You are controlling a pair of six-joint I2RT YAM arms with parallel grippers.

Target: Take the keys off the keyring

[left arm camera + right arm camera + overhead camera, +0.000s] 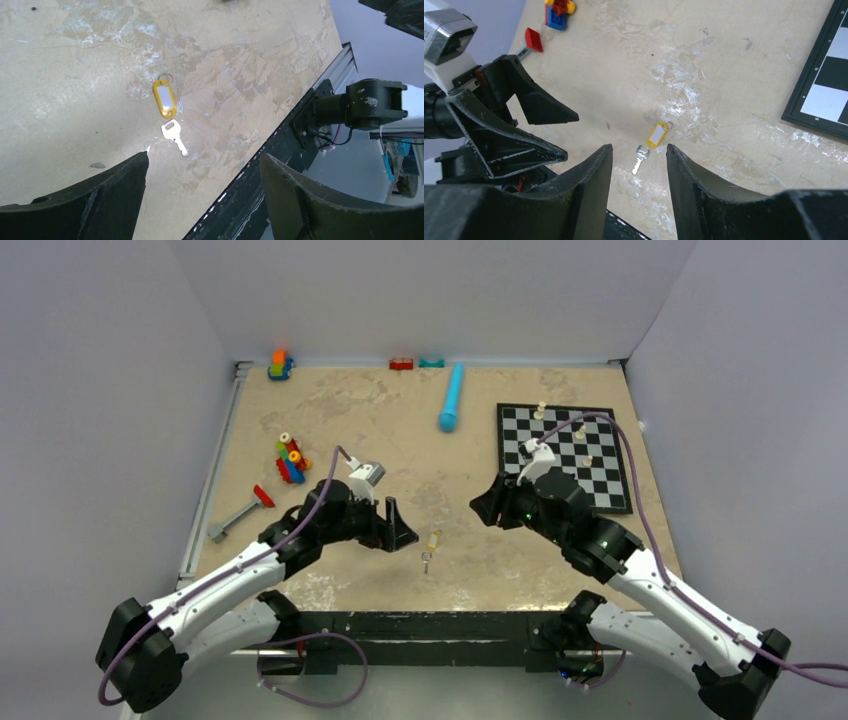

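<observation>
A yellow key tag (434, 539) with a small ring at its far end lies on the tan table near the front edge. A silvery-grey key (427, 560) lies just below the tag, at the end away from the ring. The tag (164, 98), ring (164, 77) and key (174, 136) show in the left wrist view, and the tag (657, 135) and key (640, 156) in the right wrist view. No brass-gold key shows. My left gripper (400, 525) (204, 157) is open and empty, left of the tag. My right gripper (482, 508) (639, 147) is open and empty, to its right.
A chessboard (565, 455) with small white pieces lies at the right. A blue tube (451, 397) lies at the back middle. Coloured toy bricks (290, 460) and a red-headed tool (245, 510) lie at the left. The black front rail (430, 625) runs close below the key.
</observation>
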